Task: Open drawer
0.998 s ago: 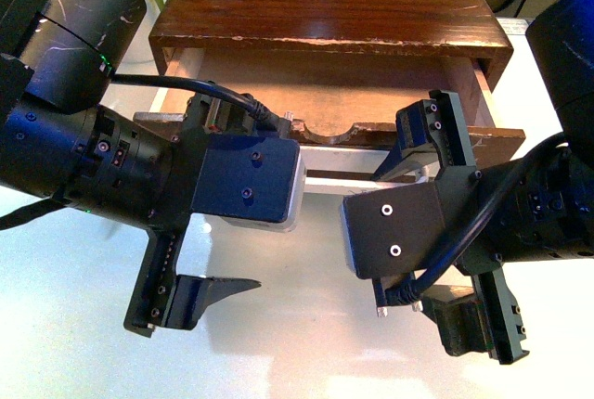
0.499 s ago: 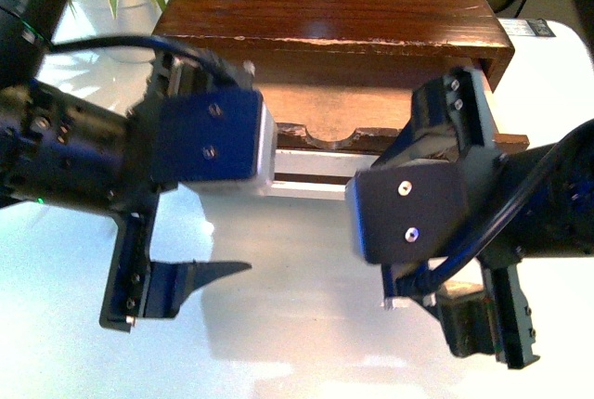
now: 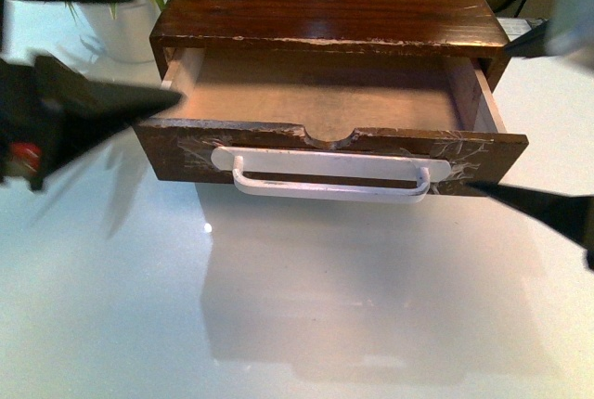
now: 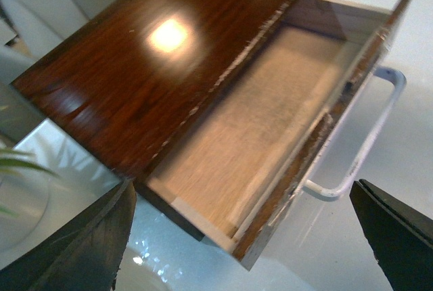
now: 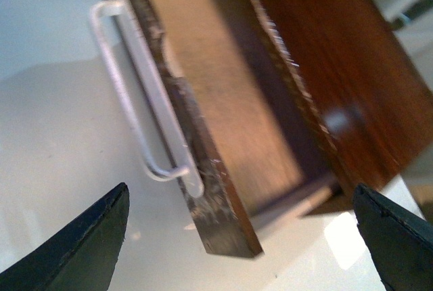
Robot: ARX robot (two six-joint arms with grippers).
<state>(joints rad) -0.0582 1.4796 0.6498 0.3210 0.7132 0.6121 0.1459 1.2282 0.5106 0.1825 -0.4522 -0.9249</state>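
Observation:
The dark brown drawer [image 3: 330,144] stands pulled out of its wooden cabinet [image 3: 325,0]. Its pale inside [image 3: 325,93] is empty. The long white bar handle [image 3: 330,181] is taped to the front, below the half-round notch. My left gripper [image 4: 235,240] is open and empty beside the drawer's left corner; one of its fingers [image 3: 83,107] shows blurred at the left edge. My right gripper [image 5: 237,237] is open and empty off the drawer's right corner [image 5: 223,230], with a finger [image 3: 548,209] at the right edge. Neither touches the handle [image 5: 128,108].
A potted plant in a white pot [image 3: 121,19] stands left of the cabinet. The glossy white table [image 3: 306,306] stretches in front of the drawer. A pale chair [image 4: 61,0] is behind the cabinet.
Both arms have drawn back from the drawer front toward the sides of the view, so the handle now shows in full. The drawer stays open.

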